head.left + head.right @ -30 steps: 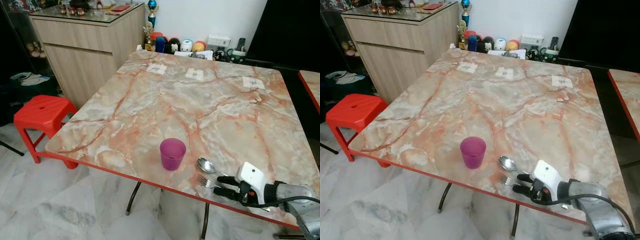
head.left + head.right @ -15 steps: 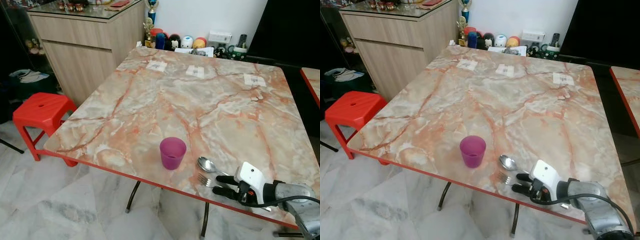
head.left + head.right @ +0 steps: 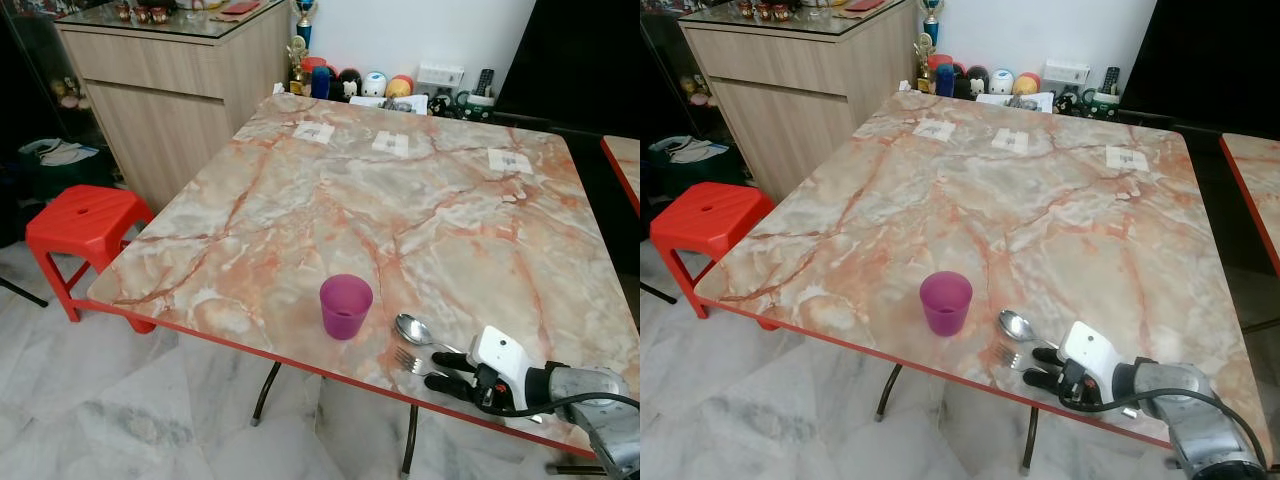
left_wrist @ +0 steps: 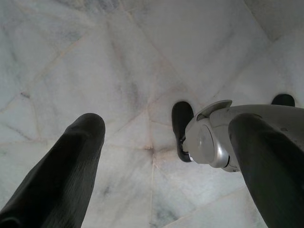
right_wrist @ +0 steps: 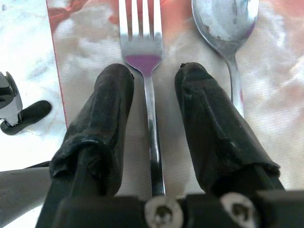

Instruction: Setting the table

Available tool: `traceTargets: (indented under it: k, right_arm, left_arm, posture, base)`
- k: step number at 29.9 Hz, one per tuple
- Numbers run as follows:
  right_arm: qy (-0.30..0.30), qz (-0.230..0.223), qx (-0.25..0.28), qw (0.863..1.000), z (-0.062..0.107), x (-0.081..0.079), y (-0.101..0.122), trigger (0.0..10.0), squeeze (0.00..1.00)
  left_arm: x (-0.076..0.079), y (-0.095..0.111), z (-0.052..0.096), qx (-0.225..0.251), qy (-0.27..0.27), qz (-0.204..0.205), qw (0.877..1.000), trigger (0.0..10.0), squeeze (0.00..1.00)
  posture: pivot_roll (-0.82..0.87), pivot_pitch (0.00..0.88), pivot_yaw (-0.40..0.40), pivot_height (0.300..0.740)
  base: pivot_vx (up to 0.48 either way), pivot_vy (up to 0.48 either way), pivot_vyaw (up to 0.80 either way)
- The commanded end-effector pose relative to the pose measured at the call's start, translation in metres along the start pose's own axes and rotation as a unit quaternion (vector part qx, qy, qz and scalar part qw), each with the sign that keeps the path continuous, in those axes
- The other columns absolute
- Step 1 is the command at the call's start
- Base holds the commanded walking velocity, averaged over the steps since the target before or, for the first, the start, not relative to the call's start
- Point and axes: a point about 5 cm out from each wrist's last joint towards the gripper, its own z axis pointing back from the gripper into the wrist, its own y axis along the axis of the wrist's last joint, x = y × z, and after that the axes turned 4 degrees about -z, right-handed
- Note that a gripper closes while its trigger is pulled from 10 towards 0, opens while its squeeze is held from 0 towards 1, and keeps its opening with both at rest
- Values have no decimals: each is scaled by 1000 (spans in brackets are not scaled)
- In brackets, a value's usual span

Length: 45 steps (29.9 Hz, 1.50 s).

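Table: marble-pattern table with a red edge is taking up the centre of the head views, reaching from the upper middle down to the lower right.
Right gripper: my right gripper is sitting at the lower right of the left eye view, low on the table's near edge, fingers pointing toward frame left.
Right gripper state: my fingers are lying apart, one on each side of the fork handle; gap showing on both sides in the right wrist view, so I am not pinching it.
Fork: fork is lying flat on the table between my right fingers, tines pointing away from the wrist; in the left eye view its tines are showing at lower right, just left of my fingertips.
Spoon: spoon is lying flat just beside the fork, parallel to it, bowl on the same end as the tines; sitting slightly farther up the frame than the fork.
Cup: purple cup is standing upright at lower centre, near the table's front edge, left of the spoon and apart from it.
Left gripper: my left gripper is hanging over the pale marble floor, fingers spread wide, holding nothing.
Stool: red stool is standing at the left of the frame, beside the table.
Cabinet: wooden cabinet is standing at upper left.
Clutter: small figurines and mugs are lining the table's far edge at top centre.
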Motion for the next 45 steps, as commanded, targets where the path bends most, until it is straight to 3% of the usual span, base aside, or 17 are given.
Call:
traceTargets:
  k: [1,28,35,39,40,45]
  right_arm:
    - [32,-13,-40,999,-5,-12,-17,0,0]
    - [50,-12,-20,998,-15,-27,-15,0,0]
    - [-23,-24,69,997,-20,-17,9,0,0]
    - [-117,-50,154,980,-15,0,35,0,0]
    - [-145,-66,192,968,-11,5,48,10000,0]
    - [-190,-67,267,943,1,10,80,10000,0]
  left_arm:
    - [1,-9,2,-18,-3,2,1000,10000,0]
    - [1,-9,2,-19,-3,5,1000,10000,0]
    - [1,-9,3,-19,-5,4,1000,10000,0]
    - [1,-9,3,-19,-5,4,1000,10000,0]
    - [1,-9,3,-20,-5,4,1000,10000,0]
    - [1,-9,3,-20,-7,4,1000,10000,0]
  posture:
    - [28,101,-16,740]
    - [27,109,-16,740]
    - [28,112,-17,740]
    - [25,114,-16,740]
    - [25,114,-16,740]
    - [19,114,-14,740]
  base:
    - [0,0,0]
    - [0,0,0]
    - [0,0,0]
    - [0,0,0]
    - [0,0,0]
    - [0,0,0]
